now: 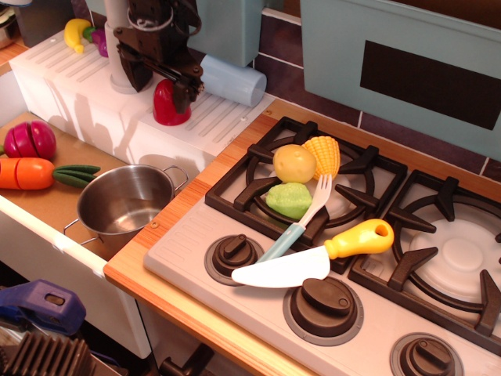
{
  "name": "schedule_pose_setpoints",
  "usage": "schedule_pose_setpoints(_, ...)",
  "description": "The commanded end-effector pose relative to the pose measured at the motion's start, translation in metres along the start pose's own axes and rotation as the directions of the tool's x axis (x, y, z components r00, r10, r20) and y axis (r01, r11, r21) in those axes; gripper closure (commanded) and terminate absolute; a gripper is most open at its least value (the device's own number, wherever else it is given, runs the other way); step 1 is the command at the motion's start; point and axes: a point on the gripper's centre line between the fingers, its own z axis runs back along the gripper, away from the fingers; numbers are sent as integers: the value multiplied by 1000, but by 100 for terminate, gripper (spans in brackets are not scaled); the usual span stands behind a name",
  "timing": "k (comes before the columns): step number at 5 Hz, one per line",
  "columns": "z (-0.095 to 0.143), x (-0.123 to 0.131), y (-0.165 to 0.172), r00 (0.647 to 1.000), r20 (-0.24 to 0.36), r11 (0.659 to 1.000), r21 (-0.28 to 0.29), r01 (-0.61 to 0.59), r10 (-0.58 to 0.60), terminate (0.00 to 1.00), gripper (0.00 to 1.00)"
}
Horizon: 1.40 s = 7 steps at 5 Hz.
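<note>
My black gripper hangs open over the white ribbed drainboard at the upper left. Its two fingers straddle a red cup that stands upside down; the right finger covers part of the cup and the left finger stands clear to its left. Whether the fingers touch the cup I cannot tell. Right behind it lies a pale blue cylinder on its side. A white post rises behind the gripper.
A steel pot sits in the sink area, with a carrot and purple vegetable to its left. On the stove grate lie a potato, corn, green piece, fork and yellow-handled knife. A banana rests far left.
</note>
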Motion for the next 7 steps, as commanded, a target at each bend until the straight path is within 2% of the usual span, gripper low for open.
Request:
schedule_pose_setpoints(1, -6, 16, 1, 996, 85, 1000, 13, -26, 25, 0, 0)
schedule_pose_setpoints(2, -10, 19, -5, 995, 85, 998, 5, -59, 59, 0, 100)
schedule_pose_setpoints(3, 0, 14, -11, 996, 52, 997, 2, -79, 79, 0, 0)
schedule_pose_setpoints(4, 19, 1, -16, 994, -1, 994, 15, -111, 111, 0, 100)
schedule_pose_setpoints(6, 41, -25, -5, 989, -87, 991, 55, -118, 123, 0, 100)
schedule_pose_setpoints(7, 44, -48, -6, 980, -154, 989, 92, -113, 126, 0, 100)
